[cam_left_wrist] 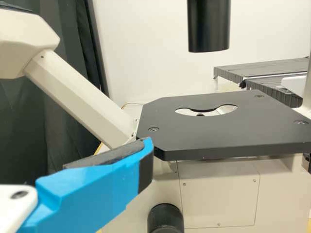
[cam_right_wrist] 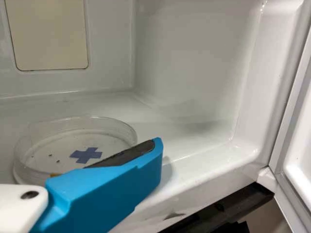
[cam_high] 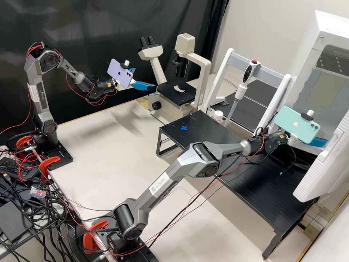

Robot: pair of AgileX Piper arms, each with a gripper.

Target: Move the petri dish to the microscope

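Note:
My left gripper (cam_high: 145, 78) stands open beside the microscope (cam_high: 204, 67), left of its black stage (cam_high: 169, 92). In the left wrist view, a blue finger of the left gripper (cam_left_wrist: 146, 156) overlaps the near corner of the stage (cam_left_wrist: 194, 136). At the white chamber's opening is my right gripper (cam_high: 319, 142), partly behind the green phone. Inside the chamber, the clear petri dish (cam_right_wrist: 48, 145) lies flat on the floor, a blue cross showing through it. The open right gripper (cam_right_wrist: 151, 153) has one finger in front of the dish's near rim; contact cannot be told.
The chamber (cam_high: 332, 27) has its door (cam_high: 323, 165) swung open. A pipette (cam_high: 240, 91) stands in front of a white frame (cam_high: 221, 78). A low black platform (cam_high: 196, 125) with a blue cross mark (cam_high: 184, 127) lies between the arms; a white-capped container (cam_high: 218, 115) is behind it.

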